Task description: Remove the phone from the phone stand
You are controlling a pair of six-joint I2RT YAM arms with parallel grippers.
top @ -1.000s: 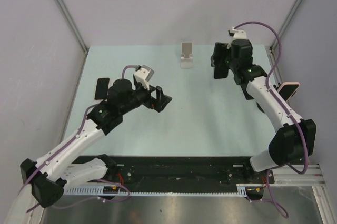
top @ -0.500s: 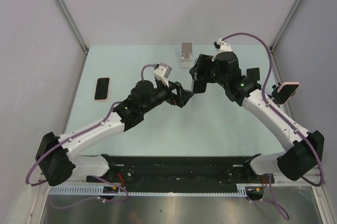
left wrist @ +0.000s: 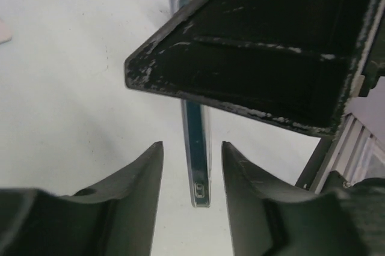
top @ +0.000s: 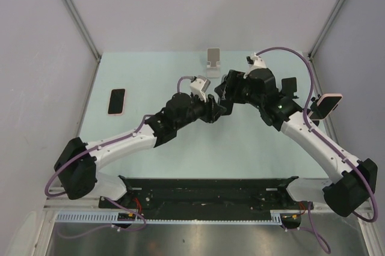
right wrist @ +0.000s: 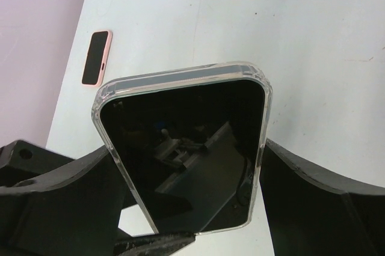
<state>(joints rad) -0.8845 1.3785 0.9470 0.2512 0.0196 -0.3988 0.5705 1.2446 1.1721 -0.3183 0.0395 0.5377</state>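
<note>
The phone (right wrist: 186, 148) (black screen, clear case) is clamped by its 2 long edges between the fingers of the right gripper (right wrist: 191, 157), which is closed on it. The phone is held in the air above the worktop (top: 252, 148), just in front of the phone stand (top: 212, 64) and clear of it. The stand is upright near the far edge.

The left gripper (left wrist: 191, 145) is open. Its 2 fingers flank the phone, 1 on each side, and a gap is visible between each finger and the case.

Differences between views:

- Left wrist view: the phone is seen edge-on as a thin strip with a port at its near end. A black finger (left wrist: 258, 57) of the right gripper crosses above it.
- Right wrist view: the screen face is shown, with dark reflections in the glass. A pink-cased phone (right wrist: 96, 57) is seen lying flat on the worktop, well apart from the grippers.
- Top external view: the 2 grippers are seen meeting over the middle of the worktop, where the held phone is hard to separate from the black gripper parts. Only this view shows the stand in full, and a pink-edged device (top: 329, 104) at the right edge beside the right arm.
</note>
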